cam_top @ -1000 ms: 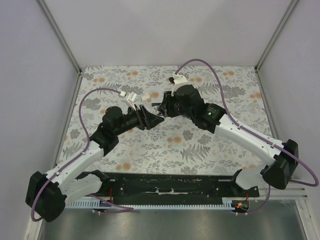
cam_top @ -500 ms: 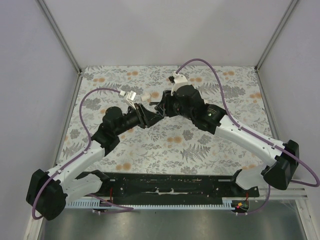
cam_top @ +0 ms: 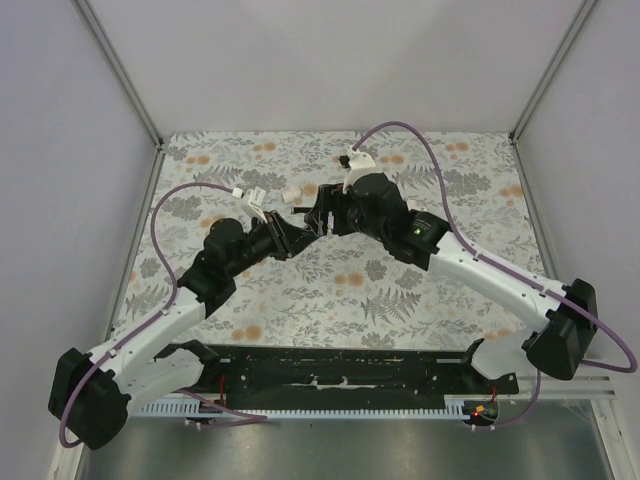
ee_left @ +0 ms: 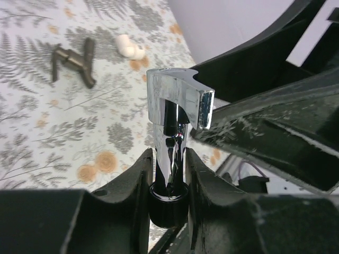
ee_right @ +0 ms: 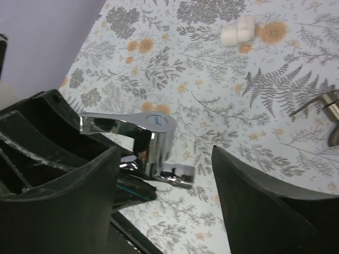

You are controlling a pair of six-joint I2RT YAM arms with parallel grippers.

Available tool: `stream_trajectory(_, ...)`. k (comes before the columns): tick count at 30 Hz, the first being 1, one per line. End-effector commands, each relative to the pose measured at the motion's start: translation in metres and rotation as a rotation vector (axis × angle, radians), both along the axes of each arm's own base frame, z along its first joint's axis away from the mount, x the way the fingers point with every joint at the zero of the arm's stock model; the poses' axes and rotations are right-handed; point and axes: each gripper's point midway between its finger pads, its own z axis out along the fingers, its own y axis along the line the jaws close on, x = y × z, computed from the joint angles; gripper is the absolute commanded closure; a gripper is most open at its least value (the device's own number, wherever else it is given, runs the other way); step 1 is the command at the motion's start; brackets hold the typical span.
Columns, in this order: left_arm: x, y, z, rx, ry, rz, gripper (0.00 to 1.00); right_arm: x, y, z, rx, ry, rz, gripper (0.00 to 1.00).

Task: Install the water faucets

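Arms meet nose to nose above the far half of the desk [cam_top: 400,290]. Your left arm [cam_top: 150,335] reaches up from the near-left corner with its wrist angled toward the centre. Your right arm [cam_top: 490,275] mirrors it from the near-right corner.

Your left tool [ee_left: 169,159] is clamped on the water faucet [ee_left: 170,119]. Both its fingers [ee_left: 139,177] press against the black base [ee_left: 169,203], at the bottom of the stem. Your right tool [ee_right: 165,159] is spread wide, one finger on either side of the faucet. I cannot tell whether either finger touches it.

The faucet is held clear of the desk and stands upright in the left wrist view. It is bright mirror chrome, with a round stem and a flat lever handle. The lever projects sideways from the top and has a squared end and a small blue mark.

On the desk beyond lie a white elbow fitting [ee_left: 130,46] and a dark bronze-coloured part [ee_left: 74,63], apart from each other.
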Motion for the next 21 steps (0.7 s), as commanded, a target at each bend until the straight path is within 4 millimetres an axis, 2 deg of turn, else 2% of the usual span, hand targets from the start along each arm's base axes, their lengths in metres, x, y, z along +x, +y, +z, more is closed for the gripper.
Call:
stream_trajectory(1, 0.008, 0.026, -0.017, 0.119, -0.006, 0.128, 0.98, 0.015, -0.018, 0.011, -0.02, -0.041, -0.015, 0.21)
stream_trajectory(2, 0.007, 0.03, -0.02, 0.136, 0.002, 0.139, 0.98, 0.018, -0.022, 0.006, -0.034, -0.047, -0.004, 0.2)
stream_trajectory(3, 0.006, 0.033, -0.027, 0.159, 0.02, 0.147, 0.98, 0.022, -0.028, 0.0, -0.053, -0.038, -0.014, 0.14)
stream_trajectory(4, 0.004, 0.035, -0.029, 0.175, 0.023, 0.143, 0.98, 0.03, -0.04, -0.006, -0.069, -0.02, -0.04, 0.03)
stream_trajectory(5, 0.002, 0.037, -0.034, 0.194, 0.034, 0.143, 0.98, 0.036, -0.053, -0.015, -0.102, 0.015, -0.054, 0.02)
stream_trajectory(9, -0.008, 0.044, -0.046, 0.232, 0.062, 0.136, 0.98, 0.069, -0.114, -0.053, -0.236, 0.168, -0.163, 0.02)
stream_trajectory(15, -0.014, 0.061, -0.039, 0.263, 0.02, 0.183, 0.98, 0.112, -0.212, -0.118, -0.405, 0.347, -0.35, 0.04)
stream_trajectory(17, -0.013, 0.068, -0.041, 0.283, 0.023, 0.221, 0.98, 0.121, -0.234, -0.139, -0.419, 0.422, -0.393, 0.06)
stream_trajectory(21, -0.01, 0.087, -0.039, 0.317, -0.001, 0.308, 0.98, 0.143, -0.262, -0.165, -0.428, 0.491, -0.482, 0.08)
